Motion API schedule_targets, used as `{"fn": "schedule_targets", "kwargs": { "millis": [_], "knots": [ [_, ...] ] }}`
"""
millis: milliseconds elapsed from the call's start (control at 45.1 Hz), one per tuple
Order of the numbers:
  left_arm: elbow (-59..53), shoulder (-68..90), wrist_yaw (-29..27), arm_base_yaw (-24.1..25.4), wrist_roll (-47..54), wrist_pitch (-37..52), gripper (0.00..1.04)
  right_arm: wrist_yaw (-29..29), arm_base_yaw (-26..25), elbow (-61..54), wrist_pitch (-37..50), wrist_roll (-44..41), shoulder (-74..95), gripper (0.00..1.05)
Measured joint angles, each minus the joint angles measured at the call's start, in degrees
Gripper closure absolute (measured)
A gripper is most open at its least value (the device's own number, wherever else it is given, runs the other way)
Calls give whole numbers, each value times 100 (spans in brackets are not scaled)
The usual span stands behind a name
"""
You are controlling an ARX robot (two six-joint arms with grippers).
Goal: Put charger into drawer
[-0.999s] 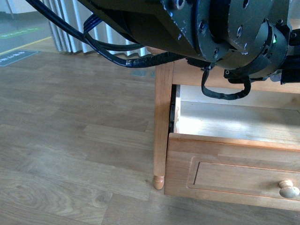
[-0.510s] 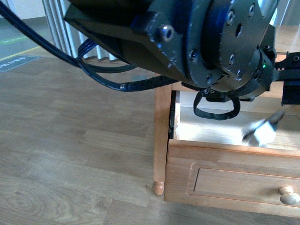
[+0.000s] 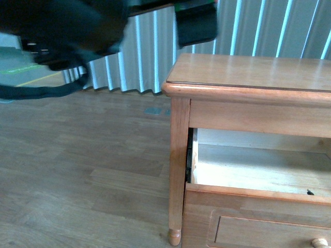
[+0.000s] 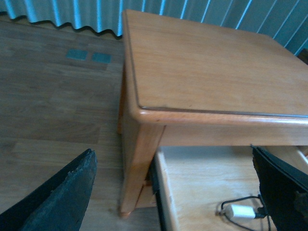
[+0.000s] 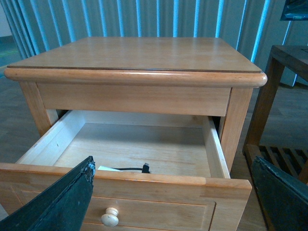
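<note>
White, apparently boxy charger in drawer

Charger now down inside drawer

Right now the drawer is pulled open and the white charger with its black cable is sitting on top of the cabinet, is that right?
Not quite. The drawer is pulled open, but the charger lies inside it on the pale wood floor, not on the cabinet top. The left wrist view shows it.
</note>
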Motion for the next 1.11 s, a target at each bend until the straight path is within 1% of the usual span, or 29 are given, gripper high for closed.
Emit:
{"fn": "schedule_targets", "kwargs": {
  "millis": [111, 311, 533, 710, 755, 777, 821, 843, 866, 888, 932, 1110],
  "knots": [
    [-737, -1088, -162, 280, 55, -284, 6, 2, 0, 0, 0, 0, -2, 8],
    [-1580, -2741, -535, 831, -2, -918, 6, 2, 0, 0, 0, 0, -2, 8],
    [-2590, -4557, -542, 1641, -522, -1917, 6, 2, 0, -2, 0, 0, -2, 8],
    [-2653, -4745, -442, 1727, -619, -1923, 7, 7, 0, -2, 0, 0, -2, 8],
    [-2894, -4846, -7, 1864, -151, -1399, 16, 2, 0, -2, 0, 0, -2, 8],
    [-3053, -4942, 142, 1943, 107, -1139, 21, 2, 2, -2, 0, 0, -2, 8],
    [-3296, -5117, 334, 2074, 599, -922, 31, 4, 0, -2, 0, 0, -2, 8],
    [-3353, -5165, 358, 2105, 697, -898, 34, 2, 0, -2, 0, 0, -2, 8],
    [-3451, -5248, 424, 2168, 874, -863, 39, 4, 2, -2, 0, 0, -2, 8],
    [-3482, -5272, 442, 2190, 918, -855, 41, 4, 0, -2, 0, 0, -2, 8],
    [-3637, -5370, 538, 2293, 1073, -822, 50, 2, 0, -2, 0, 0, -2, 8],
    [-4074, -5702, 793, 2564, 1261, -787, 78, 2, 0, -2, 0, 0, -2, 8]
  ]
}}
